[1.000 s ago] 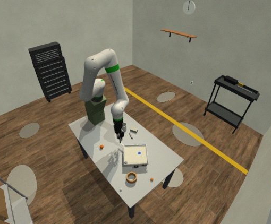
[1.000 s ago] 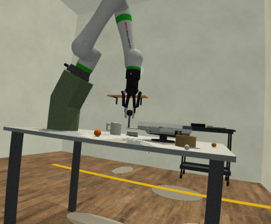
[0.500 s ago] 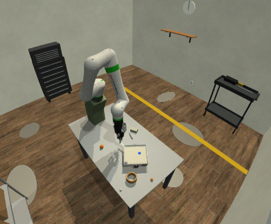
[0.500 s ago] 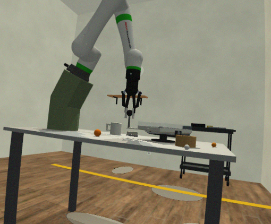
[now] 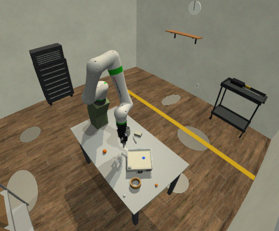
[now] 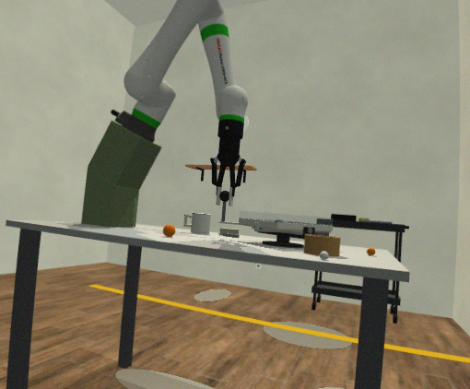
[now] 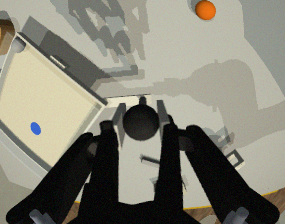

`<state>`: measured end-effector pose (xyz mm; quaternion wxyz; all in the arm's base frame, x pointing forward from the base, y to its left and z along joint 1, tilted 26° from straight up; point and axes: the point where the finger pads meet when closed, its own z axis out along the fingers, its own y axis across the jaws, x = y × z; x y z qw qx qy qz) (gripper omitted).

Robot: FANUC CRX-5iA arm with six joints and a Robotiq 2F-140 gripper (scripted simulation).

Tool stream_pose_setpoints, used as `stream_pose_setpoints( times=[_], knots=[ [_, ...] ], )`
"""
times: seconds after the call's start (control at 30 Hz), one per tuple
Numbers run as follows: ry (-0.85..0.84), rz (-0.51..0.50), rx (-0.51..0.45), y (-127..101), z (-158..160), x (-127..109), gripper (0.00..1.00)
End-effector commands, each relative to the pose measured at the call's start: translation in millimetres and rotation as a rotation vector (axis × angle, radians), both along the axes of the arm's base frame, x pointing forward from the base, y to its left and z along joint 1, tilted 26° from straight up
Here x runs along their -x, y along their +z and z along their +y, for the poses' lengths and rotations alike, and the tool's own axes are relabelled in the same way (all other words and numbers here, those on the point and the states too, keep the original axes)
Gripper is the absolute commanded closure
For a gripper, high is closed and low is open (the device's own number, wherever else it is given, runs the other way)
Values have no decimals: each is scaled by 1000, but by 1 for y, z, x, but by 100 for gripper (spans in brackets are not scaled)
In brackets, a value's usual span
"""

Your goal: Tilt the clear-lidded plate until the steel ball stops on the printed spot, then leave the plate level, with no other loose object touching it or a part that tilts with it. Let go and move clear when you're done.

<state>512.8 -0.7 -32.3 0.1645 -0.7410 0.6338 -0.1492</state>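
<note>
Wrist view, nearest item: gripper (image 7: 142,123), fingers drawn partway in and clamped on the black knob (image 7: 141,121) of an upright lever; the knob sits squarely between the two fingertips.

Lever: thin stem (image 6: 223,211) running straight down from the knob to a horizontal arm that joins the plate above the worktop, just beside the plate's near corner.

Plate (image 5: 139,159): square, cream floor, raised grey rim under a clear lid, carried on a dark pedestal (image 6: 282,241) toward the middle of the worktop. Reads about level in the exterior view.

Blue spot (image 5: 143,157): printed near the plate's centre.

Steel ball (image 5: 129,167): resting in the plate corner facing the worktop's near long edge, well apart from the spot.

Governing relation: the plate lies beyond the held knob, and the spot lies diagonally across from the ball's corner, so the lever would likely have to lower the far side of the plate to start the ball rolling. Judged as early in the task.

Loose items, none touching the plate: tape roll (image 5: 135,182) near it, two orange balls (image 5: 104,151), white ball (image 5: 124,195), mug (image 6: 199,222), small block (image 5: 138,133).
</note>
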Motion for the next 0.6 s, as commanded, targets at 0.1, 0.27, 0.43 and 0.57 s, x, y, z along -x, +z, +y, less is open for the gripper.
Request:
stream_pose_setpoints(
  times=[0.1,0.27,0.43,0.57],
  knots=[
    [0,0,0,0,0,0,90],
    [0,0,0,0,1,0,90],
    [0,0,0,0,2,0,90],
    [0,0,0,0,2,0,90]
  ],
)
